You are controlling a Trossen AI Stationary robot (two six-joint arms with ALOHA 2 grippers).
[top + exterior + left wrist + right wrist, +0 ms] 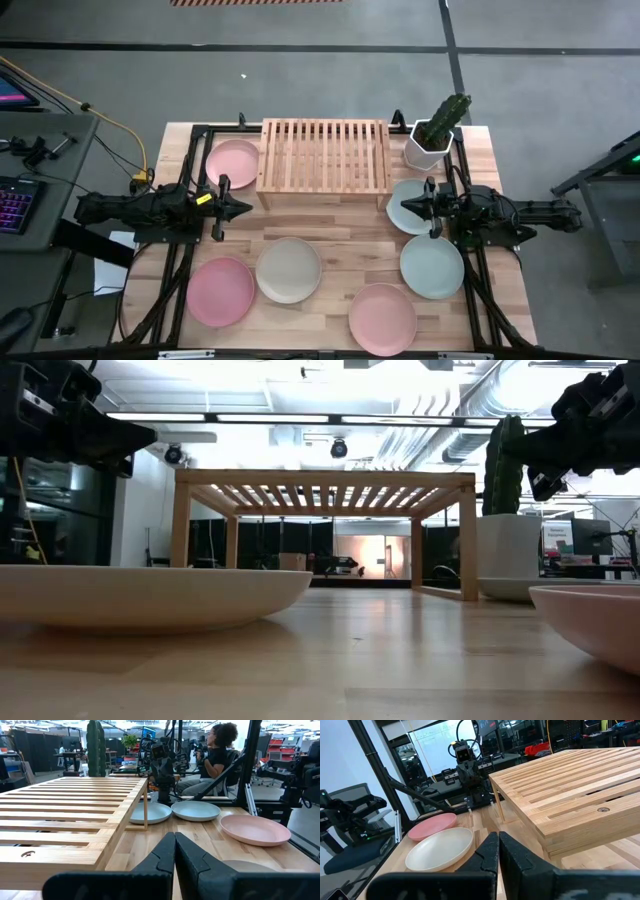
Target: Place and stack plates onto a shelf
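Observation:
Several round plates lie flat on the wooden table: a pink plate (pixel 233 160) left of the shelf, a pink plate (pixel 220 290) and a beige plate (pixel 289 269) near the front, another pink plate (pixel 382 318), and two mint plates (pixel 432 266) (pixel 410 205). The light-wood slatted shelf (pixel 323 155) stands on its legs at the far middle. My left gripper (pixel 248 208) (pixel 175 851) hovers shut at the table's left, pointing level toward the right. My right gripper (pixel 404 207) (pixel 498 851) hovers shut over the far mint plate, pointing left.
A white pot with a cactus (pixel 435 135) stands at the shelf's right far corner. Black frame rails (pixel 185 250) run along both table sides. A seated person (pixel 215 755) shows in the room beyond the right arm. Bare wood (pixel 330 220) lies in front of the shelf.

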